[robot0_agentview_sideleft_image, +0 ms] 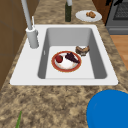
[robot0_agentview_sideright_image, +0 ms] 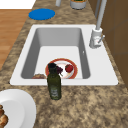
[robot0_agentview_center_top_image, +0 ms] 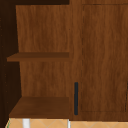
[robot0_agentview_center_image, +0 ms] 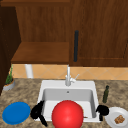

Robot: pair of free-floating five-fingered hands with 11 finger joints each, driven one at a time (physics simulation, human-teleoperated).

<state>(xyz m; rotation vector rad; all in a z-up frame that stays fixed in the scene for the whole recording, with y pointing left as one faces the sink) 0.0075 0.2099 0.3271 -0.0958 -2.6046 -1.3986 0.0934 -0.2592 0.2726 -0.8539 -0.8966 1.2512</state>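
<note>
Two black hands are seen in the front view at the near edge of a white sink. The left hand hangs at the sink's left front corner, fingers straight and spread, holding nothing, just beside a blue plate on the counter. The right hand is at the right front corner, its fingers curled on nothing (a white plate of food lies just beside it). A red-rimmed plate with fruit rests in the basin.

Even, soft, shadowless simulator light; mild blur throughout, dim dark wood at upper left.
</note>
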